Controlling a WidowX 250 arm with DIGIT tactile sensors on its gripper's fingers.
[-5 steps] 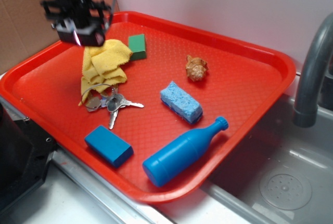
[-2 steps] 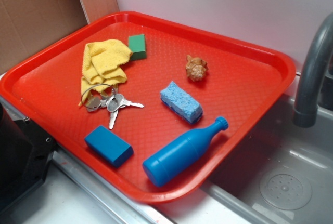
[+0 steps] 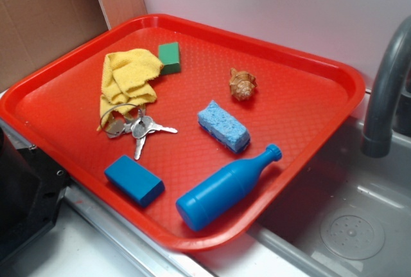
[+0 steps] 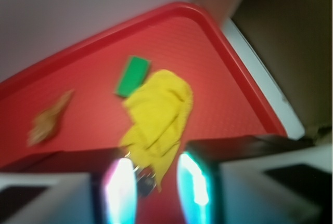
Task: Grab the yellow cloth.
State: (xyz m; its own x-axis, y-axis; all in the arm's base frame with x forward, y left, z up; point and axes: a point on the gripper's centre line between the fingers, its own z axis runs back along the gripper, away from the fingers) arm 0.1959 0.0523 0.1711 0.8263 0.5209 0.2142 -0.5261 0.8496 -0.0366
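Observation:
The yellow cloth [image 3: 128, 81] lies crumpled on the red tray [image 3: 308, 123] near its back left corner, its lower end under a bunch of keys [image 3: 138, 127]. No gripper shows in the exterior view. In the blurred wrist view the yellow cloth [image 4: 158, 115] lies on the tray well below my gripper [image 4: 153, 187]. The jaws stand apart with nothing between them; only the cloth's lower tip and the keys show far down through the gap.
A green block [image 3: 169, 56] touches the cloth's far side. A seashell [image 3: 242, 84], a light-blue sponge [image 3: 223, 125], a blue block [image 3: 134, 179] and a blue bottle [image 3: 225, 189] lie on the tray. A faucet [image 3: 385, 84] and sink stand at right.
One second ago the gripper hung over the tray's back left corner above the cloth; it has since left the exterior view. The objects on the tray have not moved.

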